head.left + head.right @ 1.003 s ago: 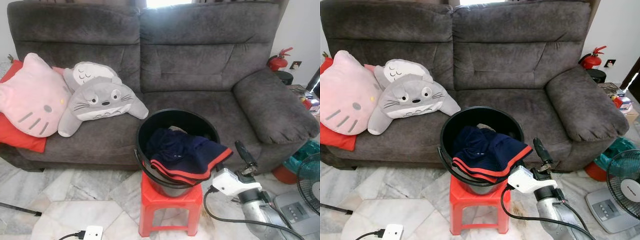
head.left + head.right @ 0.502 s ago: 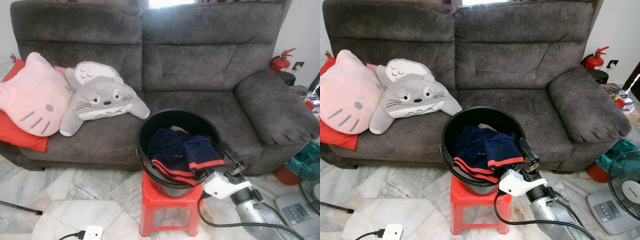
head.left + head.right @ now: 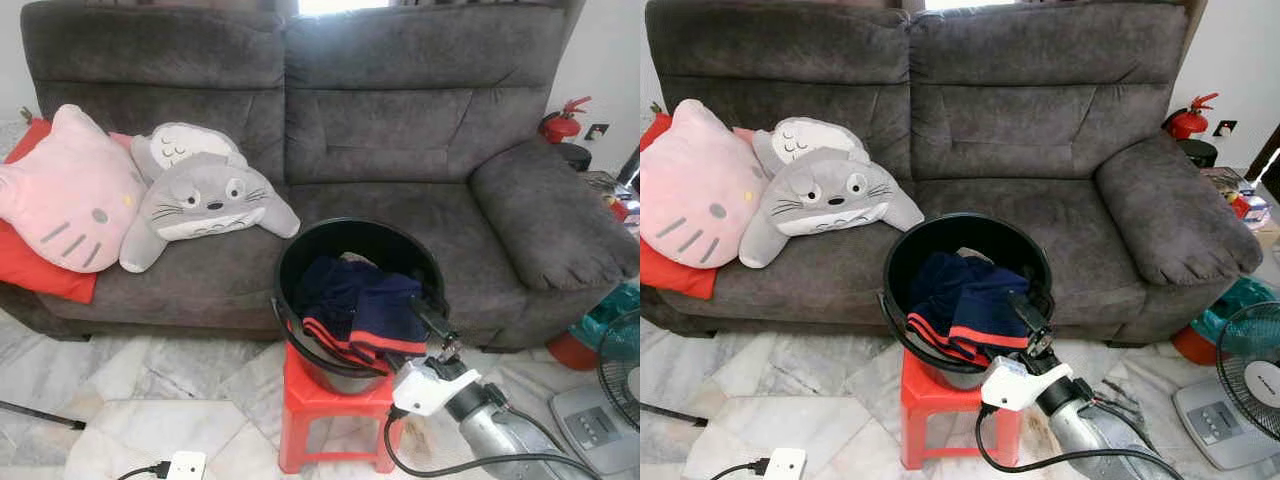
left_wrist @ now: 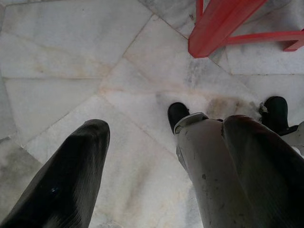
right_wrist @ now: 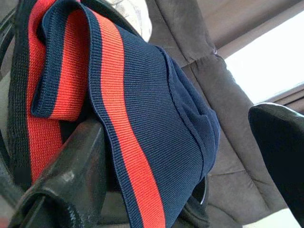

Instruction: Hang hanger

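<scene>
The right gripper [image 3: 1028, 318] is seen at the near rim of the bucket [image 3: 902, 262], its 2 fingers spread apart, with the striped hem of the navy garment [image 5: 161, 118] lying between them but not yet pinched. No hanger can be made out (it may be buried under the cloth). The step in hand is judged to be a reach into the laundry. Closing on the fabric, then lifting clear of the rim, is called for next. The bucket is perched on a red stool [image 3: 335, 415], so sideways pushing should be avoided; open floor [image 4: 71, 61] is available to the left. The left gripper [image 4: 142, 161] hangs idle, fingers apart, holding nothing.
</scene>
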`<state>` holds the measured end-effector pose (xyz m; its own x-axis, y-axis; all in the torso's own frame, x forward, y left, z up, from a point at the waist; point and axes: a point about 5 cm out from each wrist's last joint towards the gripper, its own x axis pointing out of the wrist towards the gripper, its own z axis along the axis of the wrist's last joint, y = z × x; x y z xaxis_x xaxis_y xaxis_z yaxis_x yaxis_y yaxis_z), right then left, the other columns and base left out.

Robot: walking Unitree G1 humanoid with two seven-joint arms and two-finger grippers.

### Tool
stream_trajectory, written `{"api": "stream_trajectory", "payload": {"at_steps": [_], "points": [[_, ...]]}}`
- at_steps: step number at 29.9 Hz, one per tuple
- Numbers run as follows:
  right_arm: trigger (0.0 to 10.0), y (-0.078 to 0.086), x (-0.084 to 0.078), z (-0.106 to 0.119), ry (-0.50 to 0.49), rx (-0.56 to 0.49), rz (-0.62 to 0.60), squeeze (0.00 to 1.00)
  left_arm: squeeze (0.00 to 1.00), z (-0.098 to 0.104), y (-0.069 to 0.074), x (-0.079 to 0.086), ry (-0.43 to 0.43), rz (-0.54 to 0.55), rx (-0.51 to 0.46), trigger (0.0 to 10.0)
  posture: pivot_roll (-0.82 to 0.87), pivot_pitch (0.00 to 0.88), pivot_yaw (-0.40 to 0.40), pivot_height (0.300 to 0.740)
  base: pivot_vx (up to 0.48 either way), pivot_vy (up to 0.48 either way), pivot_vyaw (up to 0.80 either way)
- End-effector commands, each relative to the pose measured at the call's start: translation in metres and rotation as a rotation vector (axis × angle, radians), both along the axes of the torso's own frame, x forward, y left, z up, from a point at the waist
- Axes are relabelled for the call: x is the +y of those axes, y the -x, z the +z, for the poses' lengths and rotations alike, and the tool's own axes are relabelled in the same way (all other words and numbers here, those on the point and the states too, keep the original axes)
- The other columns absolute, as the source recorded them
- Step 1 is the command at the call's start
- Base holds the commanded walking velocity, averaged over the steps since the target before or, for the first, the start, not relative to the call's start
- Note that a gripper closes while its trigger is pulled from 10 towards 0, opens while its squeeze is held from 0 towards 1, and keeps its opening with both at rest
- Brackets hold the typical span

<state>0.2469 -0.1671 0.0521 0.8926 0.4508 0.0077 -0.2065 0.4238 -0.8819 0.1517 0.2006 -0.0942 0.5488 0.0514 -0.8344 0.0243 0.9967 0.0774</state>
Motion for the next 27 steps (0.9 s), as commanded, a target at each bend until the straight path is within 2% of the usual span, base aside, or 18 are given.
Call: {"api": "stream_trajectory", "payload": {"at_steps": [1, 7, 15, 20, 25, 27], "points": [[10.0, -0.003, 0.000, 0.000, 0.026, -0.001, 0.012, 0.00, 0.00, -0.001, 0.004, 0.002, -0.015, -0.002, 0.015, 10.0, -0.12, 0.000, 0.006, 0.740, 0.000, 0.000, 0.00], [10.0, -0.009, -0.004, 0.000, 0.034, -0.021, -0.020, 0.00, 0.00, -0.001, 0.004, 0.001, -0.013, -0.001, 0.014, 10.0, -0.12, 0.000, 0.006, 0.740, 0.000, 0.000, 0.00], [10.0, -0.020, -0.009, 0.019, 0.018, -0.131, -0.058, 0.00, 0.00, -0.001, 0.004, 0.002, -0.015, 0.002, 0.010, 10.0, -0.12, 0.000, 0.006, 0.740, 0.000, 0.000, 0.00], [10.0, -0.025, -0.007, 0.018, -0.005, -0.101, -0.057, 0.00, 0.00, -0.001, 0.004, 0.002, -0.016, 0.002, 0.008, 10.0, -0.12, 0.000, 0.006, 0.740, 0.000, 0.000, 0.00], [10.0, -0.024, 0.011, 0.013, -0.001, -0.012, 0.062, 0.00, 0.00, -0.001, 0.004, 0.002, -0.018, 0.006, 0.007, 10.0, -0.11, 0.000, 0.004, 0.740, 0.000, 0.000, 0.00], [10.0, -0.024, 0.012, 0.013, 0.003, -0.008, 0.069, 0.00, 0.00, -0.001, 0.004, 0.003, -0.019, 0.006, 0.007, 10.0, -0.11, 0.000, 0.004, 0.740, 0.000, 0.000, 0.00]]}}
